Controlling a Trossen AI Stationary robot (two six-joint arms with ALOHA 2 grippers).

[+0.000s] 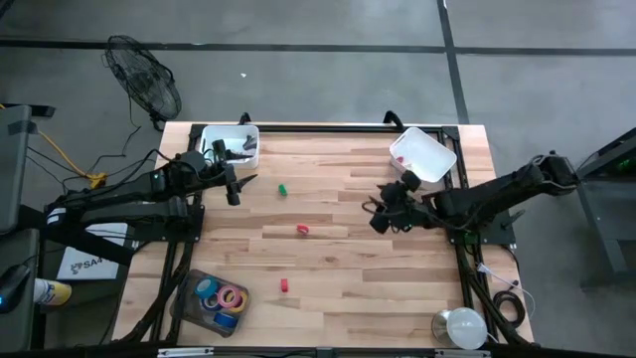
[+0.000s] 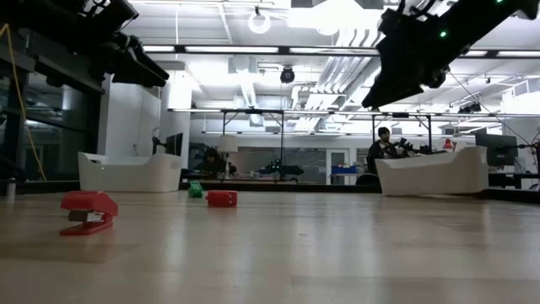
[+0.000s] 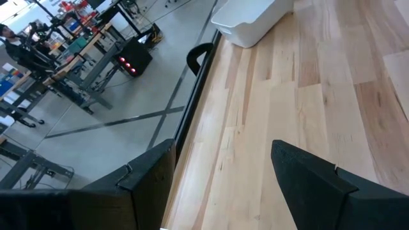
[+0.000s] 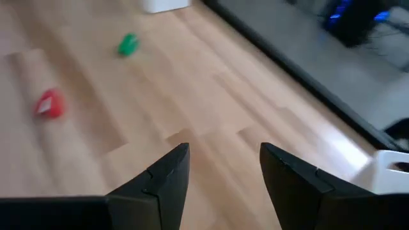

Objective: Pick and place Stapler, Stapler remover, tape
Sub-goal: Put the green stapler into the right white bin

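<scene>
Left claw (image 1: pixel 235 187): we see it above the counter (image 1: pixel 348 278), just beside the left white bin; its two dark fingers (image 3: pixel 313 179) stand apart and nothing is between them.
Right claw (image 1: pixel 382 214): we see it over the counter, near the right white bin and a little toward the middle; its fingers (image 4: pixel 291 176) also stand apart, and only bare wood shows in the gap.
Left white bin (image 1: pixel 231 144): it sits at the far left corner of the counter, and some dark things lie inside; we cannot tell what they are.
Right white bin (image 1: pixel 423 155): it sits tilted at the far right side of the counter, with a small red thing inside that we cannot identify.
Green block (image 1: pixel 282 189): it lies on the wood, near the left claw, on the side toward the middle.
Red stapler (image 1: pixel 302 230): a small red thing lies nearer to the front edge; in the low view a red stapler shape shows, but we cannot say surely that it is this same piece.
Red block (image 1: pixel 284 285): it lies in the middle of the counter, well apart from both claws.
Tape (image 1: pixel 221 296): we see the coloured rolls, blue, pink and purple, together in a clear tray (image 1: pixel 189 298) at the front left corner.
Stapler remover: we cannot tell where it is.
Room: a person (image 2: pixel 381 143) sits far behind the counter.
</scene>
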